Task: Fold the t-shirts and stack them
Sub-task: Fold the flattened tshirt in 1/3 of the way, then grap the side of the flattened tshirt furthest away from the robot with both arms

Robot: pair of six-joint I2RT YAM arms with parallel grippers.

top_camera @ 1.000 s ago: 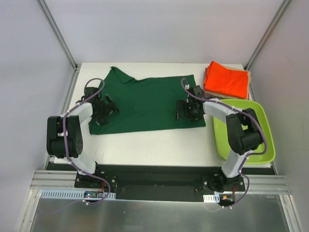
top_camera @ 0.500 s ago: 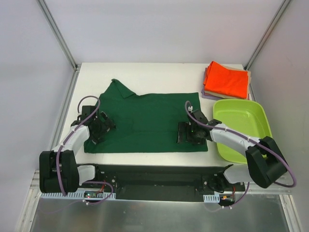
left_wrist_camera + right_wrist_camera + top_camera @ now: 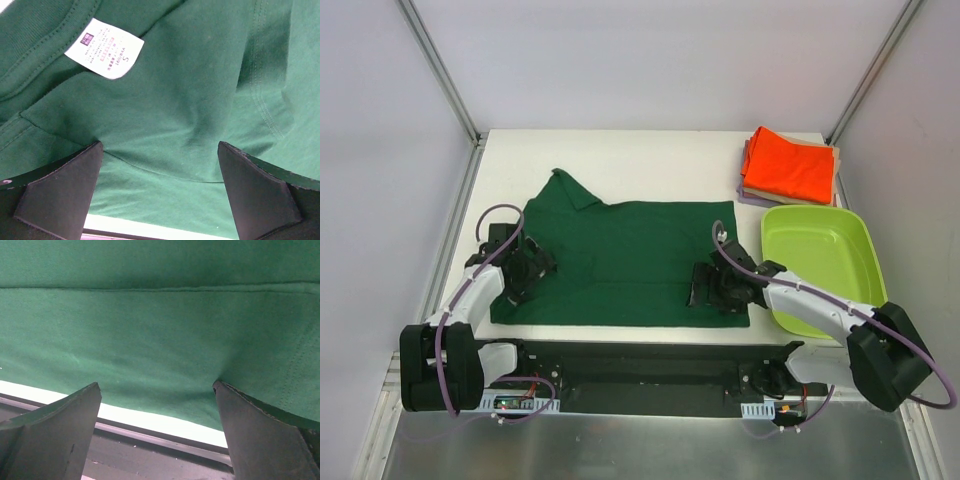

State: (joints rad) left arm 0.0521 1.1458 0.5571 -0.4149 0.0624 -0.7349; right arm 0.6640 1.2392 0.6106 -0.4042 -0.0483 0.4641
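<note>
The dark green shirt (image 3: 620,260) lies flat on the white table, its lower hem at the right end and its collar at the left end. My left gripper (image 3: 525,272) rests on its left end, open, fingers spread on the cloth (image 3: 159,150); a white size label (image 3: 104,49) shows beyond them. My right gripper (image 3: 705,285) is open on the shirt's right end by the hem (image 3: 156,387). A folded orange shirt (image 3: 790,165) tops a stack at the far right, with beige (image 3: 837,158) and lavender (image 3: 744,194) edges showing beneath.
A lime-green plastic bin (image 3: 820,265) stands at the right, close beside my right arm. The table's near edge (image 3: 150,417) and a dark rail lie just past the shirt's near side. Frame posts rise at both far corners.
Both grippers have moved toward the near edge, and the green shirt has slid with them, from mid-table to the front edge. The stack and bin have not moved.
</note>
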